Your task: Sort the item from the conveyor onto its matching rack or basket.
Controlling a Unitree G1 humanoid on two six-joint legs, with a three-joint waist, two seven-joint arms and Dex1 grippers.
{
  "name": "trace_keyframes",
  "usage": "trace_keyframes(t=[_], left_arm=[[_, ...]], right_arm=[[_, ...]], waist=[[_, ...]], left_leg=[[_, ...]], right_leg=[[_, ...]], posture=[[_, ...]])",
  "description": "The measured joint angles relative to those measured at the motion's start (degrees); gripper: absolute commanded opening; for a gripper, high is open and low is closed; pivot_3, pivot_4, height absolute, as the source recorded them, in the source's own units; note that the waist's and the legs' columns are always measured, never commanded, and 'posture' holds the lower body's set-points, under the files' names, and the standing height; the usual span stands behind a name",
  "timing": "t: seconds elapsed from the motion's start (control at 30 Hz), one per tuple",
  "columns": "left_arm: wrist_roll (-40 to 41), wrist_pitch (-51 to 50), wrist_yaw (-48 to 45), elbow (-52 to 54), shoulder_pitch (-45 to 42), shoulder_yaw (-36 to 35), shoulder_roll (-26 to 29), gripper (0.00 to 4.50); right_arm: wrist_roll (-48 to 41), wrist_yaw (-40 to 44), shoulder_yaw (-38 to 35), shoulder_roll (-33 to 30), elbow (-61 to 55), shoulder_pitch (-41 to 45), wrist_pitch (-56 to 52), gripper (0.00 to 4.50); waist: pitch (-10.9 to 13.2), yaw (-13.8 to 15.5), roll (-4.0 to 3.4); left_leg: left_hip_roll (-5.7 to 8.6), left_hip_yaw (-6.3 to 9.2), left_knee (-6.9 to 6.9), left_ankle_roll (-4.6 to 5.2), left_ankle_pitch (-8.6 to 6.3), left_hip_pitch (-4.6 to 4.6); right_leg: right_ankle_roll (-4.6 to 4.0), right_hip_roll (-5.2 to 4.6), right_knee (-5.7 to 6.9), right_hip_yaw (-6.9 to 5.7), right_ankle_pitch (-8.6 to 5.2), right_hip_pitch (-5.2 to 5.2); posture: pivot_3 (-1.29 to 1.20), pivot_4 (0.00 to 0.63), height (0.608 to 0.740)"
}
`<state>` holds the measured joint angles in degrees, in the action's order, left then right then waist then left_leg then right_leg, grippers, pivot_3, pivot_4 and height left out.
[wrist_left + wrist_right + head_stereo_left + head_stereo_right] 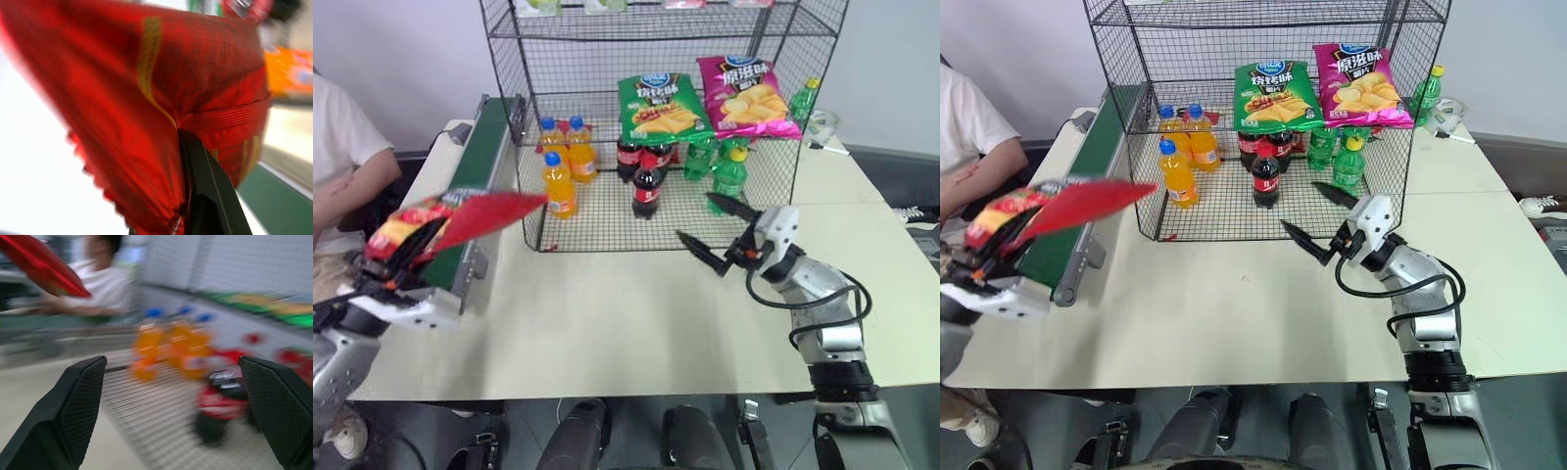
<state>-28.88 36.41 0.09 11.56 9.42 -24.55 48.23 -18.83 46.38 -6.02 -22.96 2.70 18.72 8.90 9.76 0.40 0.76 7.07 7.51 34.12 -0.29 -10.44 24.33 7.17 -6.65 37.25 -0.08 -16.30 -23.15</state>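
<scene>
Red crisp bag (460, 217): clamped at one end in left gripper (403, 257), raised above conveyor (478, 168), free end aimed at wire rack (530, 201), likely for tier placement. Right gripper (713, 233): spread wide, empty, just before rack front, over tabletop (636, 323), probably ready to assist.

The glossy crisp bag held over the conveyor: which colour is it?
The glossy crisp bag is red, with yellow crisps pictured at one end; the left eye view shows it best.

table (636, 323): beige | on it: conveyor (475, 171), wire rack (656, 117)
</scene>
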Motion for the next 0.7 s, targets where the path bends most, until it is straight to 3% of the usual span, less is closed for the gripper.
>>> trace_keyframes(t=[0.27,0.4,0.7], left_arm=[[-0.9,-5.0,-4.5,-2.2,-24.4,14.5,-4.4,0.04],[-6.4,-5.7,0.8,-17.8,-41.9,21.6,-9.0,0.04],[-17.2,-10.4,14.0,-48.8,-62.1,33.0,-13.2,0.04]], right_arm=[[2.8,-4.8,1.4,1.8,-0.4,-1.5,1.0,4.50],[2.9,-5.4,2.3,1.9,-0.6,-1.4,1.1,4.50],[2.9,-5.6,2.9,1.6,-0.7,-0.9,1.2,4.50]], waist=[[0.0,0.1,-0.01],[0.0,0.3,0.04],[0.0,-1.3,0.05]], left_leg=[[-0.01,0.07,0.02,-0.11,0.13,-0.06],[0.02,0.14,0.08,-0.15,0.17,-0.14],[0.06,0.14,0.04,-0.15,0.18,-0.15]], right_leg=[[-0.07,0.15,0.30,0.00,0.05,0.15],[-0.03,0.18,0.32,-0.05,0.07,0.32],[0.04,0.17,0.39,-0.03,0.04,0.26]], posture=[[0.00,0.150,0.740],[0.00,0.150,0.740],[0.00,0.150,0.740]])
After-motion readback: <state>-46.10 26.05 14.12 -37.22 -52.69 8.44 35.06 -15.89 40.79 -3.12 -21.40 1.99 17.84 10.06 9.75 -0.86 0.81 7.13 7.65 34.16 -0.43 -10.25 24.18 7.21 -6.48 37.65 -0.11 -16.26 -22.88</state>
